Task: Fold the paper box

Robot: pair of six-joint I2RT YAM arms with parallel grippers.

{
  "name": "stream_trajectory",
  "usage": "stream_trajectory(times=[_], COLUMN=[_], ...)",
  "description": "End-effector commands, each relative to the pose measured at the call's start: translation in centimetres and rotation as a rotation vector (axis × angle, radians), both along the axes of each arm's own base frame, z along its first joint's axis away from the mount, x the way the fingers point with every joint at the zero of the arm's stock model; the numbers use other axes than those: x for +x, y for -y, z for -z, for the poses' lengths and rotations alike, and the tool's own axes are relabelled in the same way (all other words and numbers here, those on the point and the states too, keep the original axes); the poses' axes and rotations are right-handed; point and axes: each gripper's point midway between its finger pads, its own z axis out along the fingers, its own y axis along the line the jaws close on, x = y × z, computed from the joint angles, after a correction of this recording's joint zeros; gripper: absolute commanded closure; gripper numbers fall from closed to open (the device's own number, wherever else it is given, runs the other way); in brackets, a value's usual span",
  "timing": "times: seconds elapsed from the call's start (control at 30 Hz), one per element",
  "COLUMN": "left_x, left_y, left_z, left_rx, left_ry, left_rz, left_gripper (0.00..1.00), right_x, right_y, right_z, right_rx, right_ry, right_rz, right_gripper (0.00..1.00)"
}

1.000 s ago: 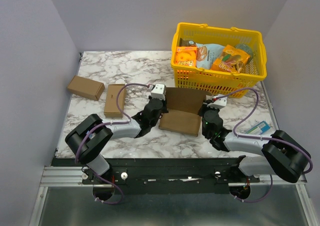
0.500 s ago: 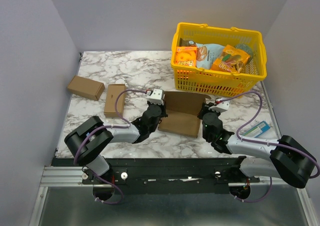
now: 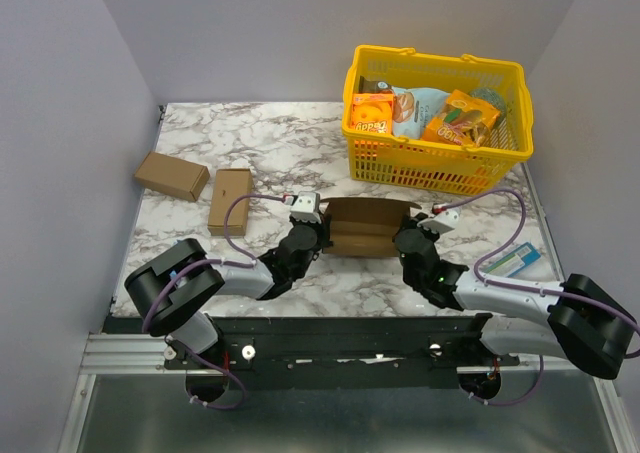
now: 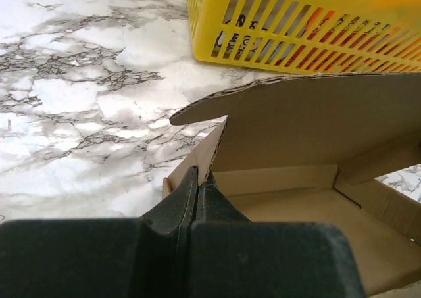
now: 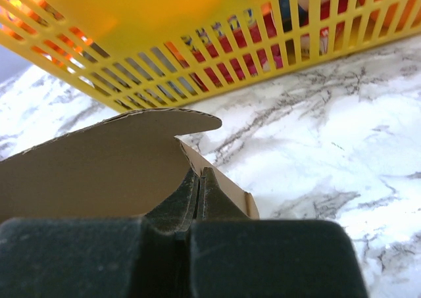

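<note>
Fingers [image 5: 176, 209] tight on paper box [image 5: 99, 173] wall

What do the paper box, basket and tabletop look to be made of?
The paper box seems matte brown corrugated cardboard; fluting shows along its cut edge. The basket seems glossy yellow plastic, with moulded slotted walls. The tabletop has a white, grey-veined marble look, possibly a printed surface.

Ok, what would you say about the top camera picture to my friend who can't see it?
A half-folded brown paper box is pinched at both ends: the left gripper on its left side, the right gripper on its right. Behind it stands a yellow basket of snacks; two small boxes lie to the left on the marble table.
</note>
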Motion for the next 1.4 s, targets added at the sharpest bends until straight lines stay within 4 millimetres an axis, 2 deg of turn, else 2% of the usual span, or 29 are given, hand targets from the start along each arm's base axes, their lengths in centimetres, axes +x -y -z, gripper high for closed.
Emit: stream_trajectory(times=[0.0, 0.17, 0.3, 0.37, 0.4, 0.47, 0.5, 0.53, 0.57, 0.6, 0.63, 0.7, 0.77, 1.0, 1.3, 1.37], left_x=[-3.8, -4.7, -4.9, -4.8, -4.8, -4.8, -4.7, -4.8, -4.8, -4.8, -4.9, -4.9, -5.0, -5.3, -5.4, -5.5], left_y=[0.4, 0.2, -0.4, -0.8, -0.9, -1.2, -1.3, -1.3, -1.4, -1.4, -1.3, -1.5, -1.6, -2.0, -2.7, -3.0], left_z=[5.7, 6.3, 6.4, 6.5, 6.5, 6.6, 6.7, 6.9, 7.0, 7.0, 7.2, 7.3, 7.5, 7.7, 8.2, 8.6], left_rx=[0.086, 0.105, 0.129, 0.144, 0.152, 0.168, 0.175, 0.184, 0.191, 0.193, 0.208, 0.220, 0.235, 0.303, 0.343, 0.373], left_ry=[-0.168, -0.184, -0.180, -0.174, -0.170, -0.163, -0.161, -0.160, -0.157, -0.152, -0.150, -0.143, -0.141, -0.104, -0.075, -0.067], left_rz=[0.090, 0.091, 0.074, 0.057, 0.054, 0.038, 0.033, 0.034, 0.029, 0.026, 0.030, 0.017, 0.017, 0.008, -0.013, -0.014], left_gripper=[1.00, 1.00, 1.00, 1.00, 1.00, 1.00, 1.00, 1.00, 1.00, 1.00, 1.00, 1.00, 1.00, 1.00, 1.00, 1.00], right_x=[-2.3, -3.5, -3.8, -4.1, -4.3, -4.7, -5.0, -5.3, -5.4, -5.8, -6.3, -7.0, -7.6, -9.9, -14.1, -15.1], right_y=[-1.0, -0.6, -0.3, -0.1, -0.3, -0.4, -0.6, -0.6, -0.8, -1.1, -0.7, -1.4, -1.5, -2.9, -5.8, -6.3], right_z=[4.3, 5.6, 5.1, 4.6, 4.6, 3.9, 4.1, 4.0, 3.1, 3.3, 3.8, 3.3, 3.5, 1.5, -3.0, -4.8], right_rx=[-0.030, -0.020, -0.023, -0.020, -0.017, -0.004, 0.000, -0.006, 0.027, 0.037, -0.004, 0.025, 0.013, 0.031, 0.003, -0.007], right_ry=[-0.161, -0.209, -0.214, -0.215, -0.221, -0.209, -0.218, -0.221, -0.198, -0.207, -0.226, -0.224, -0.233, -0.215, -0.106, -0.082], right_rz=[-0.067, -0.065, -0.061, -0.070, -0.091, -0.124, -0.152, -0.167, -0.184, -0.217, -0.244, -0.310, -0.361, -0.558, -0.946, -1.022], right_gripper=[0.99, 0.99, 0.99, 0.95, 0.82, 0.67, 0.54, 0.49, 0.45, 0.37, 0.34, 0.30, 0.29, 0.25, 0.25, 0.27])
